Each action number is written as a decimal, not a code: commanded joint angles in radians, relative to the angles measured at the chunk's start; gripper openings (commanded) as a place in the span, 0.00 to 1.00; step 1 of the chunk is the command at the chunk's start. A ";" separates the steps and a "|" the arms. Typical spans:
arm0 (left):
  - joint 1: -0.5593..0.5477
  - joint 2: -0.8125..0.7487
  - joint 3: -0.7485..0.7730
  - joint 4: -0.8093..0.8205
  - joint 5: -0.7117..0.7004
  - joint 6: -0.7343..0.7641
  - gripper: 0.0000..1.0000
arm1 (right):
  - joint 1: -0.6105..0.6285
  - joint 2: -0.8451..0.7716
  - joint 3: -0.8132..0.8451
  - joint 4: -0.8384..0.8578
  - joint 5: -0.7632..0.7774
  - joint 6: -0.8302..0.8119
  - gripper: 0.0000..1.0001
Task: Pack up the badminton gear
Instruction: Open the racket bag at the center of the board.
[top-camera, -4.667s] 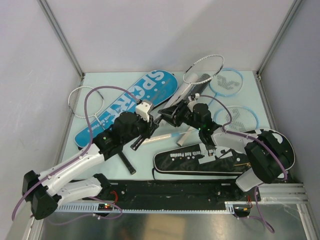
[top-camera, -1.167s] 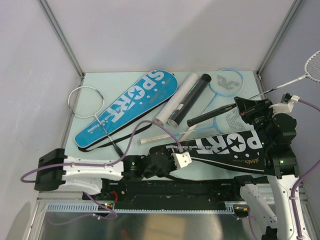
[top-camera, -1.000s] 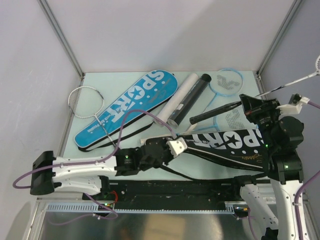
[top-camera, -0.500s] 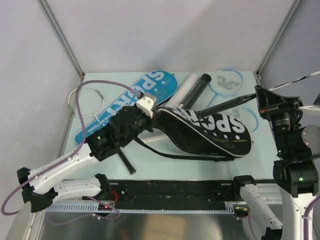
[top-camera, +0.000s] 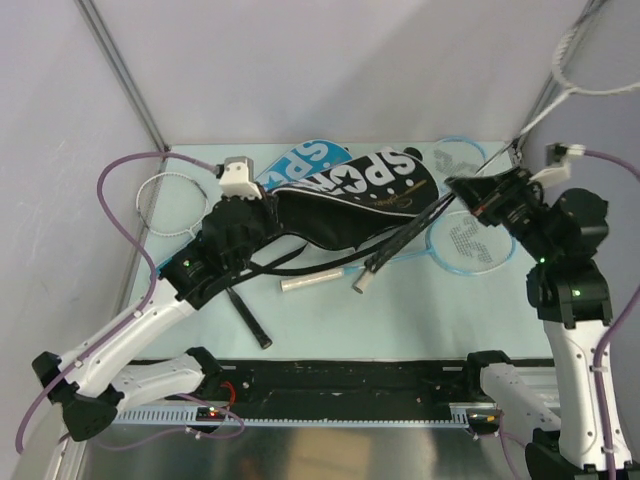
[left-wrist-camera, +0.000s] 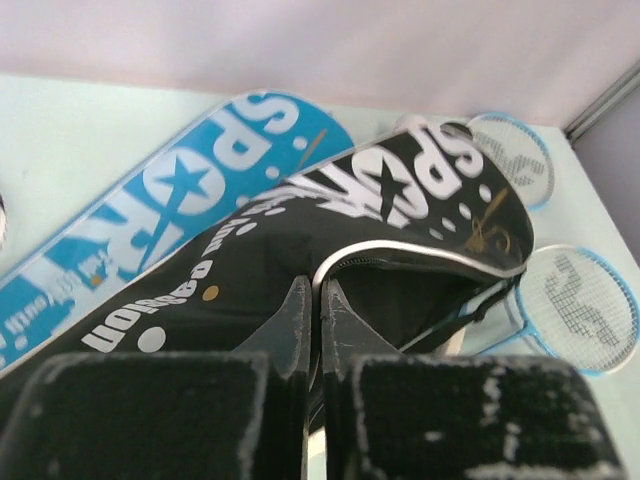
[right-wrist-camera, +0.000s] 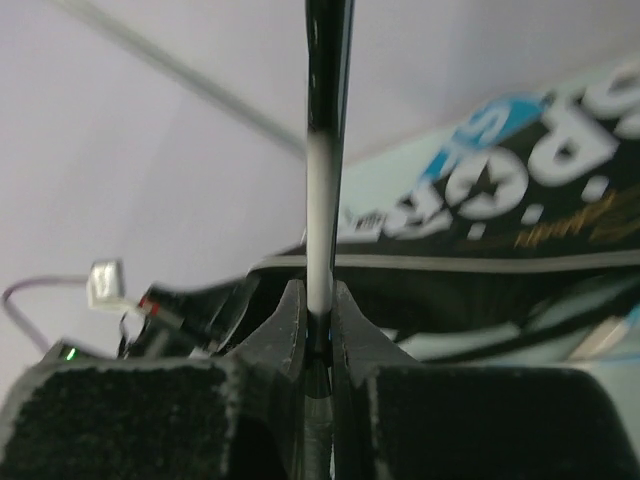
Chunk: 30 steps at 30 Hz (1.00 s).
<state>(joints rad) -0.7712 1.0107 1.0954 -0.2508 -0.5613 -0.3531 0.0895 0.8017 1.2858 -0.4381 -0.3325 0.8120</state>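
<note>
- Black SPORT cover (top-camera: 350, 195) hangs lifted off the table (top-camera: 430, 320) at the back centre. The left gripper (left-wrist-camera: 315, 305) is clamped on its zip edge, fingers pressed together on the silver piping.
- The step in hand looks like feeding a racket into this cover. It should go best if the left arm holds that edge high so the mouth gapes. The right arm should line the shaft up with the cover's long axis before sliding in slowly, as the butt could snag on fabric or strap.
- Below the piping the mouth stands open, and its inside is dark with nothing showing in it.
- Blue SPORT cover (left-wrist-camera: 170, 200) lies flat beneath the black one. Whether it is zipped or filled I cannot tell.
- White racket (top-camera: 405, 235) is pinched by its thin shaft in the right gripper (right-wrist-camera: 318, 305), fingers together on it. Its head is up high at the right, and its black handle slants down with the butt just beside the black cover's lower edge.
- Light-blue rackets (top-camera: 470, 240) lie unpacked on the table by the right arm.
</note>
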 joint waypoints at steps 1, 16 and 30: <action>0.016 -0.062 -0.106 0.049 -0.011 -0.169 0.00 | 0.025 -0.019 -0.104 0.017 -0.367 0.049 0.00; 0.015 -0.178 -0.442 0.081 0.170 -0.288 0.00 | 0.719 -0.413 -0.864 0.271 -0.096 0.543 0.00; 0.015 -0.220 -0.541 0.210 0.267 -0.322 0.00 | 1.052 -0.369 -1.153 0.759 0.163 0.747 0.00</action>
<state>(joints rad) -0.7605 0.8307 0.5800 -0.1623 -0.3363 -0.6407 1.1316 0.3489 0.0975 0.0238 -0.2146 1.5288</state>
